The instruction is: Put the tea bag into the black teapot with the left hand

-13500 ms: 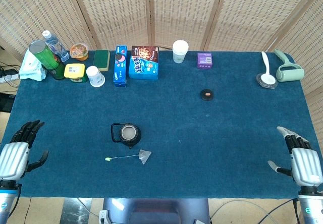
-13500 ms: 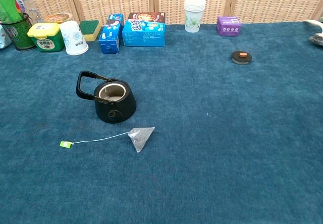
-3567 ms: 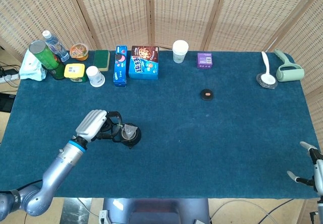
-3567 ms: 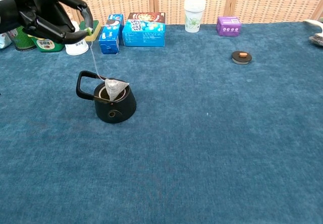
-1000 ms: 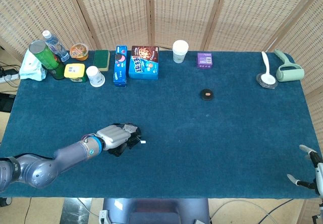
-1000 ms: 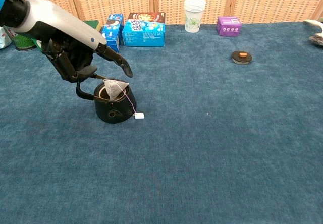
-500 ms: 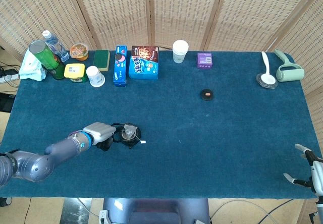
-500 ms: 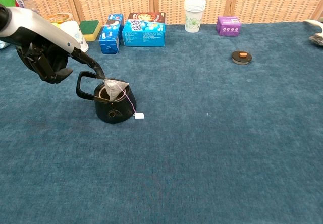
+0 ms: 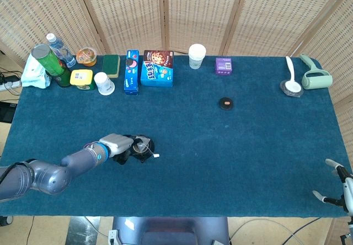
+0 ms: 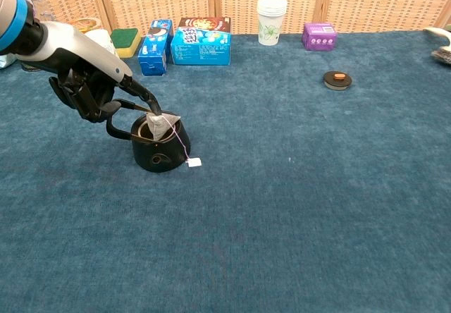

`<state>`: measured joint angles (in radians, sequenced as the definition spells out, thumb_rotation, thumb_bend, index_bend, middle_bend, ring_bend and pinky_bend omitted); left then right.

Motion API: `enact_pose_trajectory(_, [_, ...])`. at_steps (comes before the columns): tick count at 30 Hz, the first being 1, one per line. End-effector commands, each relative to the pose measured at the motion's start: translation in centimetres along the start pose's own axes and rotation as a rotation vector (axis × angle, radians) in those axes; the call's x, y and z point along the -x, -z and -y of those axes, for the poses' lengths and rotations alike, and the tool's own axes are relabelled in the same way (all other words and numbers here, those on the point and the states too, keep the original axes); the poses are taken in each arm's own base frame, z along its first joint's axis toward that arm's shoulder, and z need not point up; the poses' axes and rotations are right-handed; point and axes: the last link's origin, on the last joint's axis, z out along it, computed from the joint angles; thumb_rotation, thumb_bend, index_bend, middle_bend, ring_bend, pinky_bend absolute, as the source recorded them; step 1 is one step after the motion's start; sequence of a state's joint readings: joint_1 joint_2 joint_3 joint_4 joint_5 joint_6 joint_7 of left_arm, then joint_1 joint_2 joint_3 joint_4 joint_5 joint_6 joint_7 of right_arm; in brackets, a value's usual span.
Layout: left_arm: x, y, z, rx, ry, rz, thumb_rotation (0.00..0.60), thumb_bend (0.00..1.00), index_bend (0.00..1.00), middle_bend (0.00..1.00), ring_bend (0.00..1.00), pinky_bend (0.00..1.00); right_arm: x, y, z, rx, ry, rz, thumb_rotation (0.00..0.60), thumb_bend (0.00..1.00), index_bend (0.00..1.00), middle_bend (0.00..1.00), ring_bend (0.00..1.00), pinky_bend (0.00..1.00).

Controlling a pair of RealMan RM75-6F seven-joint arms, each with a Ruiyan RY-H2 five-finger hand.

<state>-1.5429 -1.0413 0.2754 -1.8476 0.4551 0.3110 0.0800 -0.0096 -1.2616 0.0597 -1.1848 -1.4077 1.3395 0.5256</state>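
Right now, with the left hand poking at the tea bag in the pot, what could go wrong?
The tea bag sits high in the black teapot, part above the rim, so it may pop out. One finger of the left hand reaches to the bag beside the handle; a hard push could tip or slide the pot. The string and tag hang outside and could snag as the hand leaves.

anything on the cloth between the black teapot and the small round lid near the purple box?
Nothing. In the chest view the stretch from the black teapot to the round lid is bare blue cloth; only the tea bag's tag lies beside the pot.
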Motion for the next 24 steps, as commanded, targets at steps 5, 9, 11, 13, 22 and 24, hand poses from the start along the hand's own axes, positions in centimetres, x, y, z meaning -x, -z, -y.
enact_pose_trajectory(5, [0.4, -0.6, 0.0, -0.011, -0.009, 0.040, 0.600, 1.00, 0.00, 1.00, 1.00, 1.00, 0.0, 0.1, -0.2, 0.006, 0.000, -0.001, 0.600, 0.09, 0.17, 0.22, 0.32, 0.25])
enact_pose_trajectory(9, [0.7, -0.8, -0.1, -0.012, -0.018, 0.057, 0.600, 1.00, 0.00, 1.00, 1.00, 1.00, 0.0, 0.1, -0.2, 0.007, -0.002, -0.002, 0.600, 0.09, 0.17, 0.22, 0.32, 0.25])
enact_pose_trajectory(11, [0.7, -0.8, -0.2, -0.011, -0.019, 0.055, 0.600, 1.00, 0.00, 1.00, 1.00, 1.00, -0.1, 0.1, -0.2, 0.007, -0.002, -0.002, 0.600, 0.09, 0.17, 0.22, 0.32, 0.25])
enact_pose_trajectory(13, [0.6, -0.8, -0.3, -0.009, -0.014, 0.050, 0.600, 1.00, 0.00, 1.00, 1.00, 1.00, -0.1, 0.2, -0.2, 0.008, -0.003, -0.003, 0.600, 0.09, 0.17, 0.22, 0.32, 0.25])
enact_pose_trajectory(22, [-0.1, -0.3, -0.7, 0.013, -0.002, 0.006, 0.600, 1.00, 0.00, 1.00, 1.00, 1.00, -0.1, 0.2, -0.3, 0.014, -0.004, -0.003, 0.600, 0.10, 0.17, 0.22, 0.32, 0.25])
enact_pose_trajectory(24, [-0.2, 0.1, -0.6, 0.016, -0.002, -0.006, 0.600, 1.00, 0.00, 1.00, 1.00, 1.00, -0.2, 0.2, -0.3, 0.013, -0.004, -0.004, 0.600, 0.10, 0.16, 0.22, 0.32, 0.25])
